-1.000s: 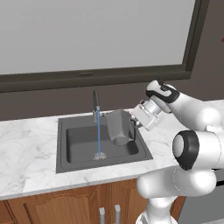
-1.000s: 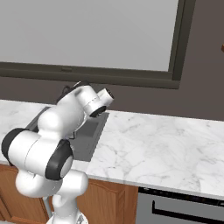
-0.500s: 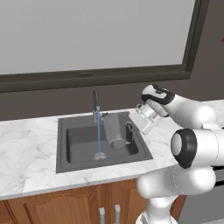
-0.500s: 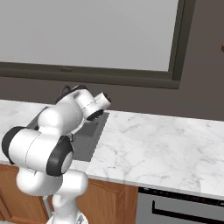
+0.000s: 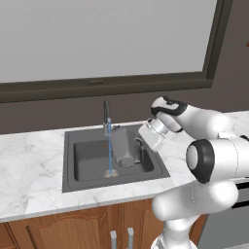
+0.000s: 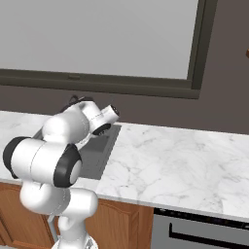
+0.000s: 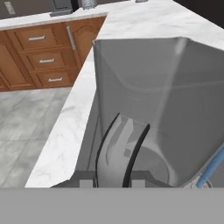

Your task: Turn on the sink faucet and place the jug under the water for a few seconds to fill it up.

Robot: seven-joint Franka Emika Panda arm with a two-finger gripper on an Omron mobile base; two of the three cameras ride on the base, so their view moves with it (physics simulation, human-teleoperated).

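Jug (image 5: 125, 151) held down in the sink (image 5: 78, 172), just right of the water (image 5: 110, 151), with the stream falling past its left side onto the sink floor rather than into the mouth. Gripper (image 5: 141, 142) clamped on the loop handle (image 7: 120, 148), as seen up close in the hand view, with the jug body leaning away from it. Faucet (image 5: 106, 116) already running, at the back rim of the sink.

To do this step well: slide the jug leftward toward the faucet until the open rim sits squarely under the stream, and tip it upright so the mouth faces up. Hold steady there for a few seconds. Keep clear of the spout and the sink walls while shifting. Keep the clamp firm, since a filling jug probably pulls down on the handle. Worktop (image 5: 34, 170) around the sink not needed yet.
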